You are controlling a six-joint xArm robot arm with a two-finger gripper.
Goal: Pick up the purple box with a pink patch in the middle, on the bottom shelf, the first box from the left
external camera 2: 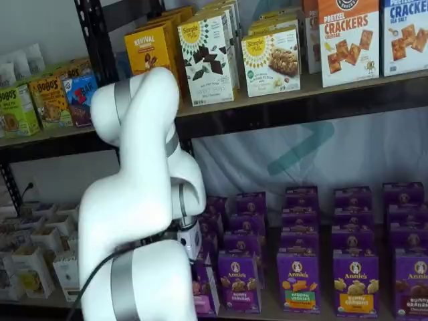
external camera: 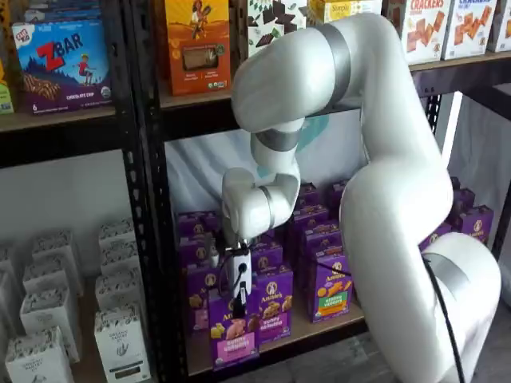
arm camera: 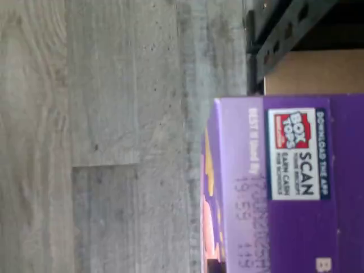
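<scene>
The purple box (external camera: 234,333) with a pink band stands upright at the left end of the bottom shelf (external camera: 319,341), drawn forward over its black front beam. My gripper (external camera: 241,299) comes down on the box's top, and its black fingers appear closed on it. In the wrist view the box's purple top flap (arm camera: 284,187) with a Box Tops label lies over grey floor, with the tan board (arm camera: 313,71) and black beam behind it. In a shelf view the arm hides all but a sliver of the box (external camera 2: 206,294).
Several more purple Annie's cartons (external camera: 274,307) stand right beside and behind the box, one with a green-and-orange patch (external camera: 331,291). A black perforated upright (external camera: 152,239) stands just left of it. White cartons (external camera: 120,343) fill the left bay. Grey wood floor (arm camera: 114,142) lies below.
</scene>
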